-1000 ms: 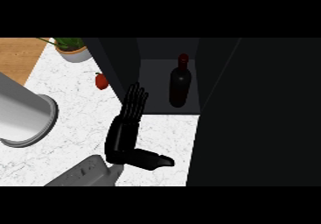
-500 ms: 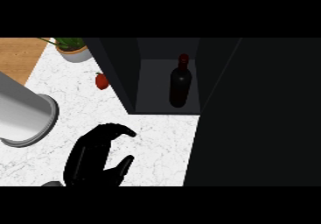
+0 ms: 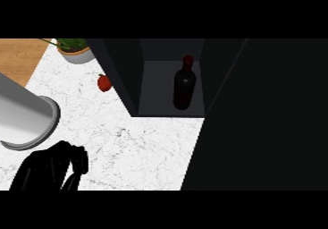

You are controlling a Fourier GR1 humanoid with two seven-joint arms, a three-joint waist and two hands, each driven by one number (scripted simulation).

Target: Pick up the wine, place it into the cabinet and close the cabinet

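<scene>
The wine bottle (image 3: 184, 87), dark with a red neck, stands upright inside the open cabinet (image 3: 159, 109) at the counter's back. The cabinet's inside is dark grey. A wide dark panel (image 3: 265, 116), apparently the cabinet's door, fills the view's right side. My left hand (image 3: 51, 167) shows low at the left over the white marble counter (image 3: 140, 143), well away from the bottle, its fingers curled and holding nothing. My right hand does not show.
A large grey cylinder (image 3: 21, 118) stands at the left edge just above my left hand. A small red fruit (image 3: 104, 82) and a potted plant (image 3: 75, 49) sit left of the cabinet. Wood surface (image 3: 14, 56) borders the far left.
My left hand has drawn back from near the cabinet down to the lower left corner, and its fingers went from straight to curled. The bottle has stayed in the cabinet.
</scene>
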